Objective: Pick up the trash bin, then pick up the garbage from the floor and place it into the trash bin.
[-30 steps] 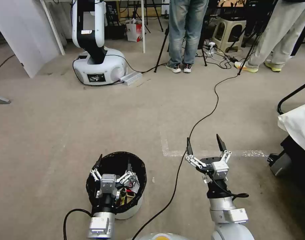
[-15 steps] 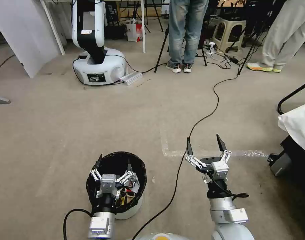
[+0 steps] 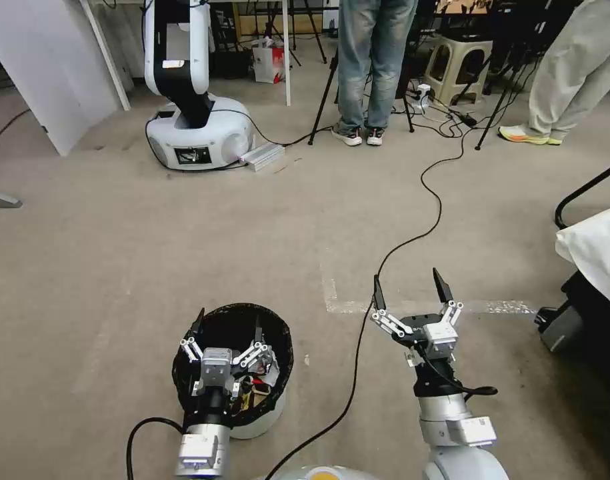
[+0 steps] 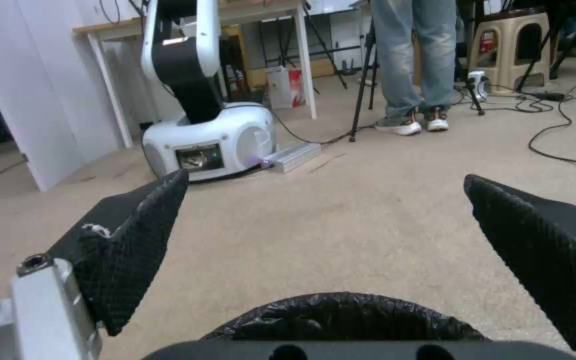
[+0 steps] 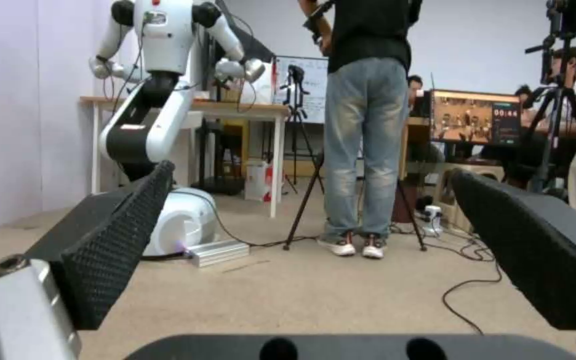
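- Head view, near field: trash bin (image 3: 268,413) on the carpet floor (image 3: 151,253) at lower left, white body, black liner rim (image 3: 235,311). Mixed garbage (image 3: 255,387) inside, partly hidden by the arm.
- Head view, left arm: left gripper (image 3: 227,325) directly above the bin mouth, fingers spread wide, grasping nothing, fingertips (image 3: 199,320) over the rim line. Cannot tell whether any finger touches the liner.
- Head view, right arm: right gripper (image 3: 410,288) to the right of the bin, well apart from it, pointed forward over bare carpet, fingers spread, empty.
- Head view, floor: black cable (image 3: 378,267) running between bin and right arm, crossing a pale tape mark (image 3: 358,305) just ahead of the right gripper.
- Head view, far field: white robot base (image 3: 198,137) near a white table leg (image 3: 286,60); a person in jeans (image 3: 368,67) beside a tripod (image 3: 321,100).
- Left wrist view: left gripper (image 4: 328,200) released, both black textured pads (image 4: 135,245) far apart, nothing between them. Wrinkled black liner rim (image 4: 345,315) of the bin just beneath the gripper. White robot base (image 4: 215,140) ahead across open carpet.
- Right wrist view: right gripper (image 5: 315,185) released, pads (image 5: 115,240) wide apart, empty. Beyond it carpet, white robot (image 5: 161,75), person in jeans (image 5: 365,150), tripod (image 5: 308,200), lit monitor (image 5: 475,117).
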Available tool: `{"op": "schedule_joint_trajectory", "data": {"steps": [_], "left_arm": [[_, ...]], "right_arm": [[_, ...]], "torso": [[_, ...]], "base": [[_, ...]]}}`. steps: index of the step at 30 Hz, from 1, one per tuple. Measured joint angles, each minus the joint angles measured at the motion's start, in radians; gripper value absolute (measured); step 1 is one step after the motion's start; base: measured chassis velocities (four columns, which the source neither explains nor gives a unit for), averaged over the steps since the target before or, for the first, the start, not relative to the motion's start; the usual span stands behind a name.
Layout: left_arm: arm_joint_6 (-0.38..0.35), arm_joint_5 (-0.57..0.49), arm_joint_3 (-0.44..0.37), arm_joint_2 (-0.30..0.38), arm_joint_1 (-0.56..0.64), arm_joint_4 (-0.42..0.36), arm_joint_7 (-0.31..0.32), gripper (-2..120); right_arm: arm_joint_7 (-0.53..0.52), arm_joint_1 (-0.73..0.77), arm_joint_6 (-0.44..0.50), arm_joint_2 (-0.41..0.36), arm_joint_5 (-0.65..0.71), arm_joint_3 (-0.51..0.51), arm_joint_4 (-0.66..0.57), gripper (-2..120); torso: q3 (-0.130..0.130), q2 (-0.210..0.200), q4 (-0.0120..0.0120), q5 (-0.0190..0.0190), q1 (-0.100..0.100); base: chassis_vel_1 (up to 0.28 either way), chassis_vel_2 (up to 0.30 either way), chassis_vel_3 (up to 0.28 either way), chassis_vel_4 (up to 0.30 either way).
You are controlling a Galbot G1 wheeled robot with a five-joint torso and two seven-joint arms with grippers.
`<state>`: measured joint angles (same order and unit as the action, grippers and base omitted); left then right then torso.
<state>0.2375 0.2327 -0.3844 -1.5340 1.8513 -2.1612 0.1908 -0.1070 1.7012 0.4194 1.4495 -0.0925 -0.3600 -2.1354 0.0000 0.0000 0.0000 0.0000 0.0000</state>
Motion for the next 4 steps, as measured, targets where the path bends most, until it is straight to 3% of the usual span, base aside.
{"op": "schedule_joint_trajectory", "data": {"steps": [4], "left_arm": [[0.0, 0.0, 0.0, 0.0, 0.0, 0.0, 0.0, 100]], "right_arm": [[0.0, 0.0, 0.0, 0.0, 0.0, 0.0, 0.0, 100]], "torso": [[0.0, 0.0, 0.0, 0.0, 0.0]], "base": [[0.0, 0.0, 0.0, 0.0]]}}
